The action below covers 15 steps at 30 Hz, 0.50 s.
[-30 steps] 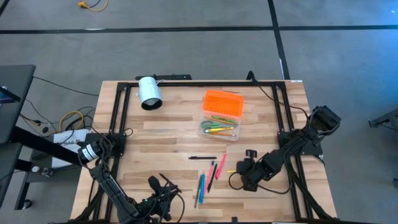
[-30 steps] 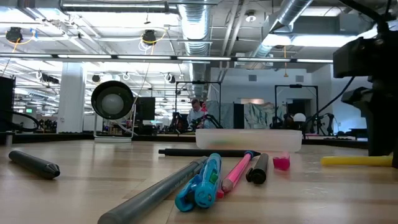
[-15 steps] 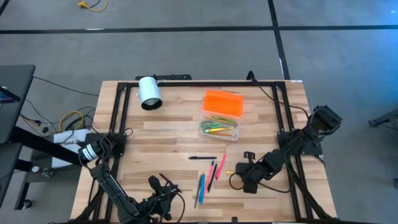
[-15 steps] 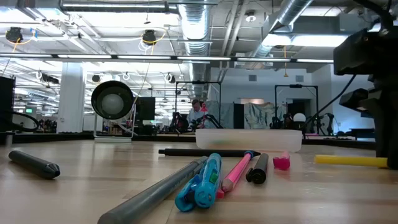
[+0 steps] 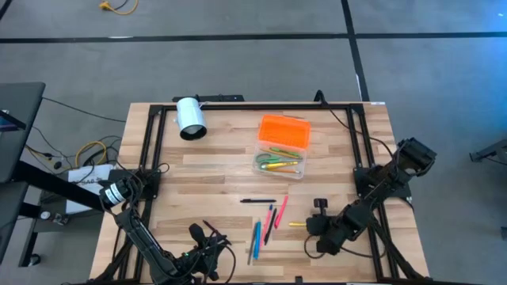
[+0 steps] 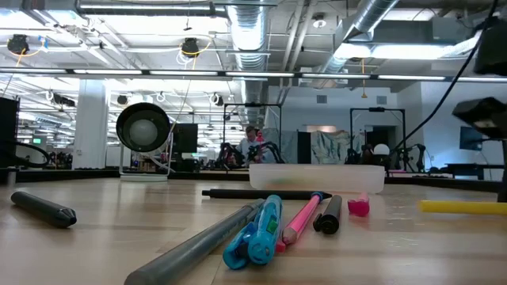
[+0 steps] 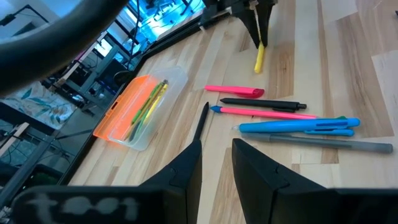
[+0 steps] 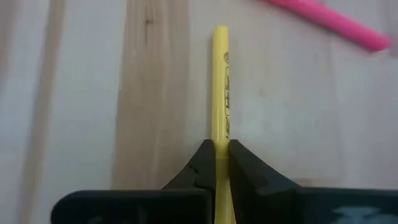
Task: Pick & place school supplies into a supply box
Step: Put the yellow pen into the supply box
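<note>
School supplies are lying in two lots on the pale wooden slatted table (image 5: 206,166). Some are already sitting in the clear plastic supply box with the bright orange lid (image 5: 282,147), at about one o'clock from the table's centre. Loose pens and pencils (image 5: 266,226) are lying at five o'clock. The right gripper (image 5: 314,223), at four o'clock, is clenching the thin yellow pencil (image 8: 221,93) nearer its middle, so the free ends may swing or snag the box rim. The left gripper (image 7: 214,168), at seven o'clock, is waiting, fingers slightly apart, empty.
</note>
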{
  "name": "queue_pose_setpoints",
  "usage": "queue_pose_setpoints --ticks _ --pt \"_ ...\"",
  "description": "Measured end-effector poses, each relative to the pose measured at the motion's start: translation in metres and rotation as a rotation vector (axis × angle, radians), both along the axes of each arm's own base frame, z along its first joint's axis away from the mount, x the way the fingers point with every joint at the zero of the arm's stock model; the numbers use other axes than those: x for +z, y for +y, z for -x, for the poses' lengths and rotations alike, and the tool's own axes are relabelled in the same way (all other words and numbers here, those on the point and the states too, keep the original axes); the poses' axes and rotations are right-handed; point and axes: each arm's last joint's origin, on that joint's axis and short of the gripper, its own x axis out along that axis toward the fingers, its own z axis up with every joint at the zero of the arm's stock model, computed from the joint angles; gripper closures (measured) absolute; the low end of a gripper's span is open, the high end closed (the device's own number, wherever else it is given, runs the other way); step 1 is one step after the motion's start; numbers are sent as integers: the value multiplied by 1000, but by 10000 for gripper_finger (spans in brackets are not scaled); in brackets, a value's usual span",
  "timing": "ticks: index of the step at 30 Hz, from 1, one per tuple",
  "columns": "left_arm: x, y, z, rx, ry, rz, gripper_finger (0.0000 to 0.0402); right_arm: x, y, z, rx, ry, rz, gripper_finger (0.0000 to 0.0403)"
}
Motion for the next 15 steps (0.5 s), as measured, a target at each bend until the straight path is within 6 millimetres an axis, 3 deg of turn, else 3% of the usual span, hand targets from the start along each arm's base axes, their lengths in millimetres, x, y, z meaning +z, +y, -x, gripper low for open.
queue_pose_setpoints --ticks 9,15 --pt "0 1 -1 4 -1 1 322 16 15 1 -13 -155 202 400" --pt "0 1 -2 5 -1 1 322 17 13 -14 -89 -87 -7 398"
